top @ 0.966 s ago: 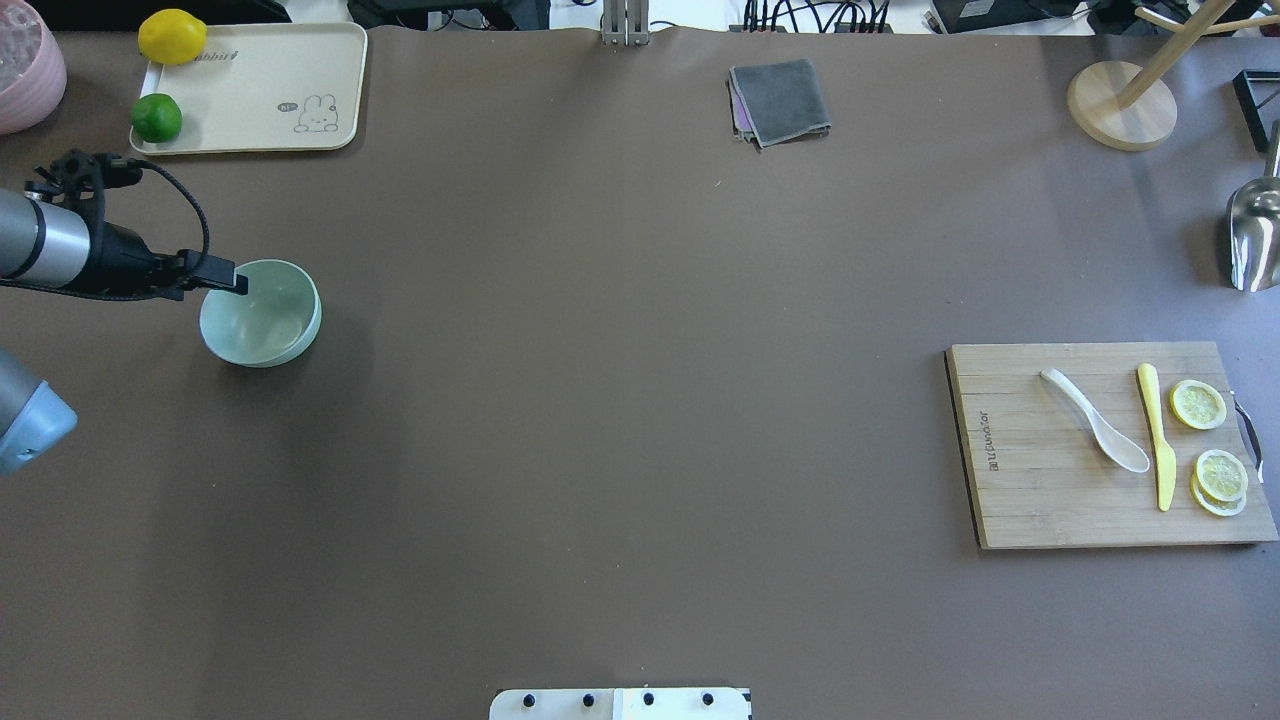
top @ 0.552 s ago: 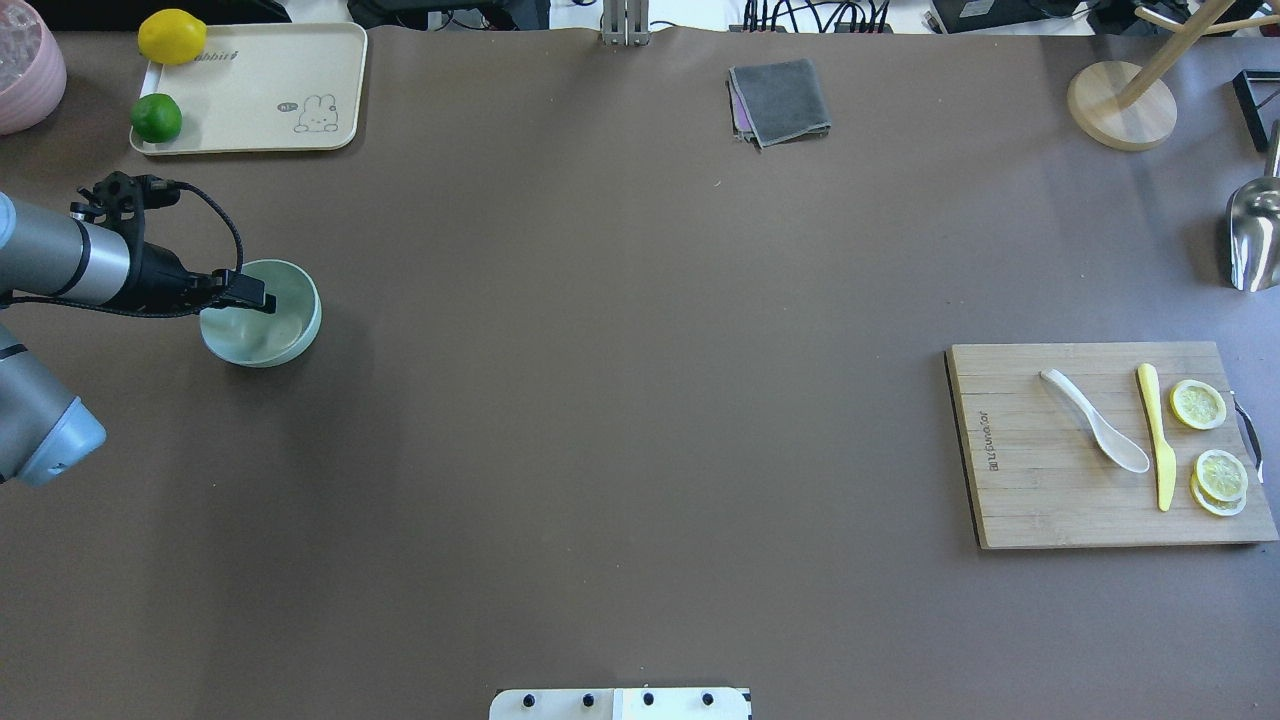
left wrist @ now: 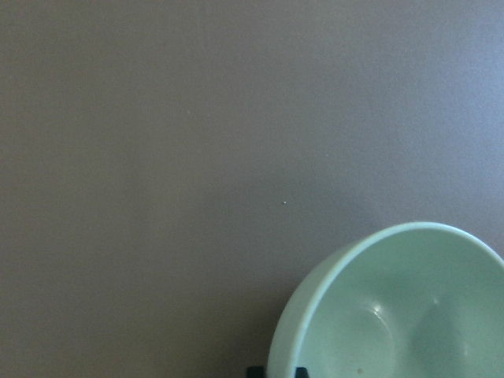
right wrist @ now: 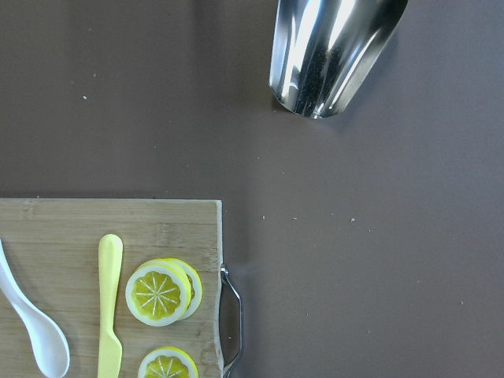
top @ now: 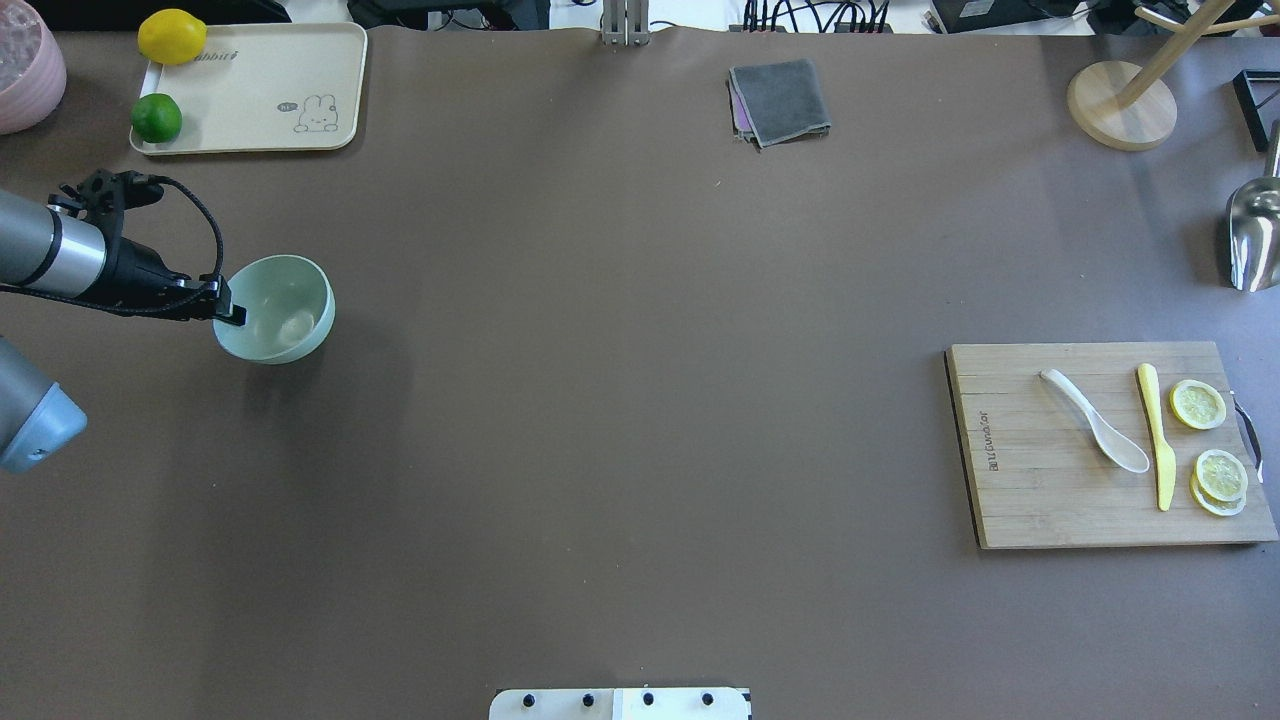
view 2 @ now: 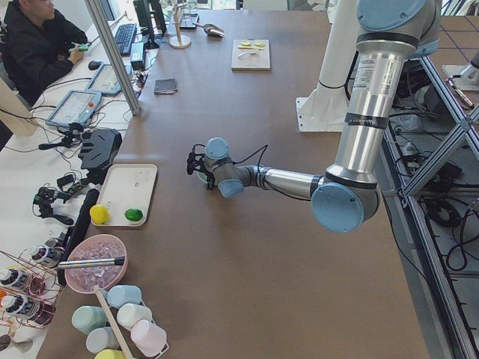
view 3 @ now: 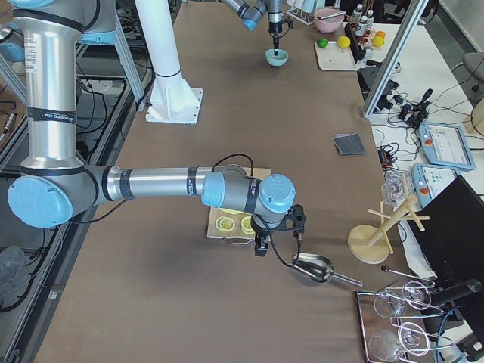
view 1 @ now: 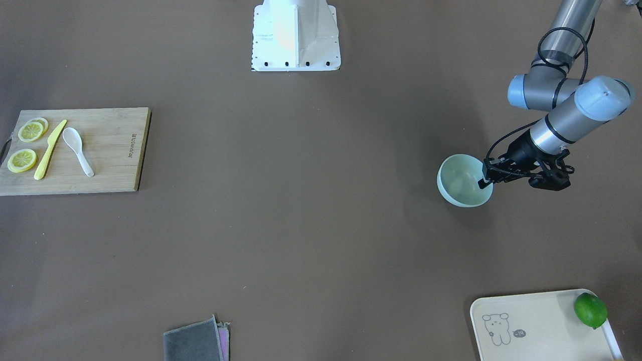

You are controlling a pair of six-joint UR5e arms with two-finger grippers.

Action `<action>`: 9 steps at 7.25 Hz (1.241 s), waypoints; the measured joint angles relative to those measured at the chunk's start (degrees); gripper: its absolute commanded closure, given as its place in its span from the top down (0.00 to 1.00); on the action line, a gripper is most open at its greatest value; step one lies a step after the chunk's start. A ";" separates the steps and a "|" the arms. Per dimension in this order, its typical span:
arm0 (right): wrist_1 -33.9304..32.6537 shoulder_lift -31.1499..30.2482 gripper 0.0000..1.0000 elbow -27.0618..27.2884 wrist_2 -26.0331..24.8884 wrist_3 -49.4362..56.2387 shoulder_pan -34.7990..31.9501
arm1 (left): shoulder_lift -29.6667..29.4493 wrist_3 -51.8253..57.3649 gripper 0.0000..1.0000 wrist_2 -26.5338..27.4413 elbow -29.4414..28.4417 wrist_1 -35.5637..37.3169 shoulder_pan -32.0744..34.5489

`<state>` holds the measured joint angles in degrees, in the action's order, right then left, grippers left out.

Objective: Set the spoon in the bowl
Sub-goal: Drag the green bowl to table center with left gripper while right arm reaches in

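The pale mint-green bowl (top: 290,300) stands at the table's left side and shows too in the front view (view 1: 459,185) and the left wrist view (left wrist: 394,307). My left gripper (top: 232,315) is shut on the bowl's near-left rim, one finger inside and one outside (view 1: 485,181). The bowl looks slightly tilted. The white spoon (top: 1095,432) lies on the wooden cutting board (top: 1030,500) at the right and is also in the right wrist view (right wrist: 35,331). My right gripper (view 3: 259,249) hovers beyond the board's right edge. I cannot tell if it is open or shut.
On the board a yellow plastic knife (top: 1158,440) and lemon slices (top: 1198,404) lie beside the spoon. A metal scoop (top: 1255,235) lies at far right. A cream tray (top: 260,90) holds a lime (top: 157,118) and lemon (top: 172,36). A grey cloth (top: 780,100) lies at the back.
My left gripper reached over the bowl, then settled on its rim. The bowl has shifted a little to the right and now looks tilted. The spoon has not moved.
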<state>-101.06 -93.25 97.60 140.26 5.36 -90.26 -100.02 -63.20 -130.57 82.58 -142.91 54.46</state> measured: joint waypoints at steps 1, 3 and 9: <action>-0.01 0.02 1.00 -0.03 0.03 0.00 0.02 | -0.50 -3.69 0.00 -1.33 0.85 0.35 0.60; -0.01 0.07 1.00 0.32 0.77 -0.06 0.03 | -5.34 -11.33 0.00 -1.56 3.69 5.20 0.76; 3.26 0.07 1.00 0.94 3.20 -2.24 1.22 | -26.62 -26.67 0.00 23.84 5.13 26.28 -19.53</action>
<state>-97.80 -93.18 98.54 143.46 3.12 -89.04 -126.64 -89.87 -106.73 87.71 -116.63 34.93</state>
